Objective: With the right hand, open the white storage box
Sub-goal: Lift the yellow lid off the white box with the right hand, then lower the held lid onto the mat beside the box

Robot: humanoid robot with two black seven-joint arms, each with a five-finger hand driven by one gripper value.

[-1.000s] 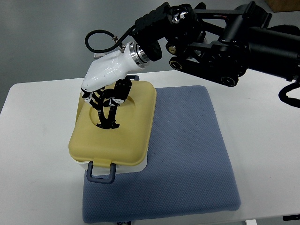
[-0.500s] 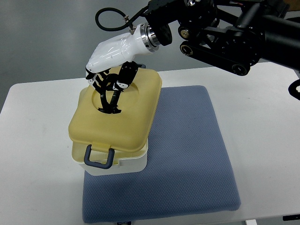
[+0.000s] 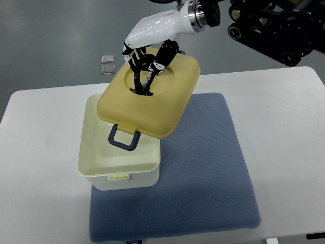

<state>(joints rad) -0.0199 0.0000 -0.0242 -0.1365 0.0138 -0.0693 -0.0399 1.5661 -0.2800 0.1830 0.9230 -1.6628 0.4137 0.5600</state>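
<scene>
The white storage box [image 3: 120,175] stands on the left part of a blue mat, open at the top, its inside showing pale and bare. Its yellow lid [image 3: 167,112] hangs in the air above the box's far right corner, tilted, with a dark grey handle [image 3: 124,138] dangling from its near edge. My right hand [image 3: 146,66], white shell with black fingers, comes in from the upper right and is shut on the lid at its round recess. The left arm is out of sight.
The blue mat [image 3: 203,173] covers the middle of the white table [image 3: 289,152]. Two small clear packets [image 3: 107,63] lie on the grey floor beyond the table's far edge. The right arm's black links [image 3: 274,25] fill the upper right.
The right hand has lifted the lid off the box and carried it up and to the right; the box's interior is now exposed.
</scene>
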